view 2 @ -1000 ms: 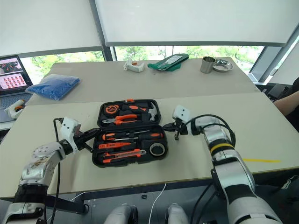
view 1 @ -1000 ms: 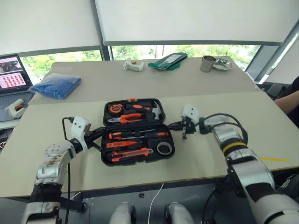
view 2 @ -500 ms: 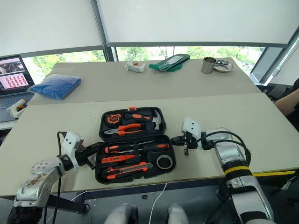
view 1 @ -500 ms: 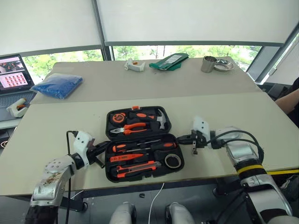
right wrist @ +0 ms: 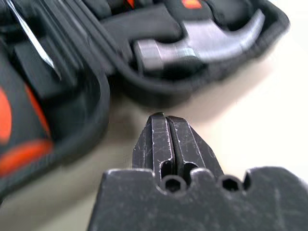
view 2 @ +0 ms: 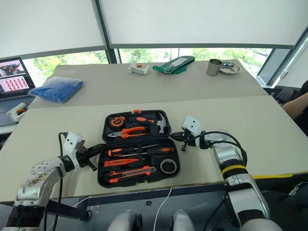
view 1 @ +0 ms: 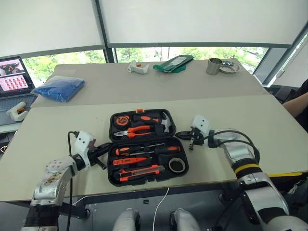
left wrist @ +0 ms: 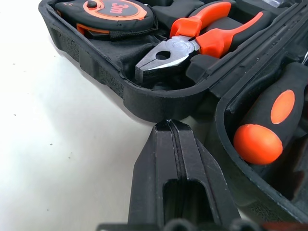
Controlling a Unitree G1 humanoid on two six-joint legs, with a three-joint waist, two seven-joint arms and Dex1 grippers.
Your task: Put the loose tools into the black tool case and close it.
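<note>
Nearest, on the bench [view 1: 43, 130]: black tool case [view 1: 147, 147] lying open flat, lid half toward the far side.
Near half holds two screwdrivers [view 1: 144, 149], the thin tester pen [view 1: 144, 145], utility knife [view 1: 137, 171] and tape roll [view 1: 176, 165] — all seated in their recesses, no loose tools spotted on the bench.
Far half holds tape measure [left wrist: 113, 12], pliers [left wrist: 192, 41] and hammer [right wrist: 202, 45].

Left end effector [left wrist: 169, 126]: fingers pressed together, empty, tip right at the hinge corner on the case's left side; contact cannot be told.
Right end effector [right wrist: 165, 120]: fingers together, empty, tip just beside the hinge notch on the case's right side, near the hammer head.

Judgement: loading appears done; lid closing not yet done.

Risks from here:
- Pinched tips slipping off the rounded rim while lifting the lid — case slides on the smooth bench instead of folding.
- Uneven lift from the two sides twisting the lid, so latches miss.
- Pliers or hammer dropping out of the lid half as it tips over, jamming the closure.
- Screwdriver handle or tape roll sitting proud, blocking a full shut.

Farther back: blue cloth bundle [view 1: 58, 88], green pouch [view 1: 173, 62], metal cup [view 1: 212, 66], laptop [view 1: 12, 77] at the far left.
</note>
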